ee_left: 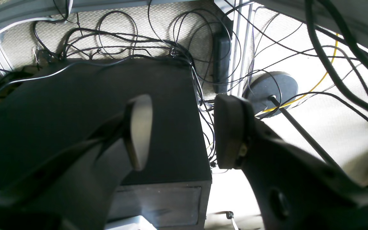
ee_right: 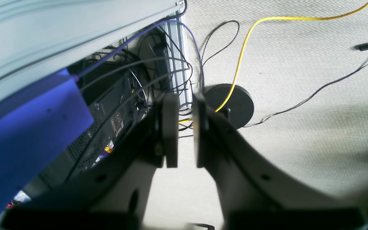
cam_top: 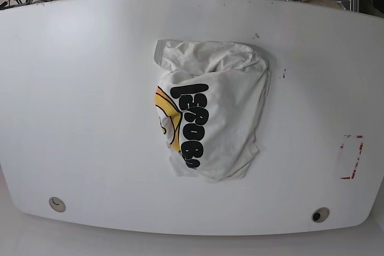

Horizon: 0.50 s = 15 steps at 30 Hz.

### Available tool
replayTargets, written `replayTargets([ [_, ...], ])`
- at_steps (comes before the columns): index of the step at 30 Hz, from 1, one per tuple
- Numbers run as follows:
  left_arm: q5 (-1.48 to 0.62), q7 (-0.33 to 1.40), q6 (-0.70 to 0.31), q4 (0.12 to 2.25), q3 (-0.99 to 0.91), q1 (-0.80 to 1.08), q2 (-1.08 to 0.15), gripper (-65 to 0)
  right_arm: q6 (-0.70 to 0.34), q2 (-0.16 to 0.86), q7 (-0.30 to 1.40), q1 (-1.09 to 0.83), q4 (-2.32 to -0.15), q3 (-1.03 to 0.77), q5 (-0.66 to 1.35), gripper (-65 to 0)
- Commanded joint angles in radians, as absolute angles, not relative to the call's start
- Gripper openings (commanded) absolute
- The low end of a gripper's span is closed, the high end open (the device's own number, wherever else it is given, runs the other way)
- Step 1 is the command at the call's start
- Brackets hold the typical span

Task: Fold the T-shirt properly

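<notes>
The T-shirt [cam_top: 216, 118] lies crumpled and partly folded over itself at the middle of the white table [cam_top: 78, 88]. Its black bubble lettering and a yellow-orange graphic show along its left side. Neither arm appears in the base view. Both wrist views look down at the floor beside the table, away from the shirt. My left gripper [ee_left: 184, 127] hangs open above a black box, nothing between its fingers. My right gripper [ee_right: 185, 127] has its pads almost together with only a thin gap, holding nothing.
A red-outlined rectangle [cam_top: 351, 157] marks the table's right side. Two round holes [cam_top: 57, 203] [cam_top: 320, 214] sit near the front edge. On the floor are a black box [ee_left: 75, 111], tangled cables, a yellow cable [ee_right: 244, 48] and a round stand base [ee_right: 232, 105].
</notes>
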<state>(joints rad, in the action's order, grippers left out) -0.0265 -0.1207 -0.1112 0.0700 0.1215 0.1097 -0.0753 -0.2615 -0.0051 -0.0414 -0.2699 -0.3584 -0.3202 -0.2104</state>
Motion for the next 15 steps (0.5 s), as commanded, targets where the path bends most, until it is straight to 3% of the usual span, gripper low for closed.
replayTargets([
  [1,-0.03,-0.117,-0.106,0.076,0.122,0.125,-0.079,-36.2,-0.265,-0.004,-0.044,-0.281,-0.36,-0.32,-0.212,-58.2],
  [15,-0.029,-0.126,-0.107,0.072,0.122,0.129,-0.078,-36.3,-0.263,-0.007,-0.05,-0.284,-0.358,-0.32,-0.213,-58.1],
])
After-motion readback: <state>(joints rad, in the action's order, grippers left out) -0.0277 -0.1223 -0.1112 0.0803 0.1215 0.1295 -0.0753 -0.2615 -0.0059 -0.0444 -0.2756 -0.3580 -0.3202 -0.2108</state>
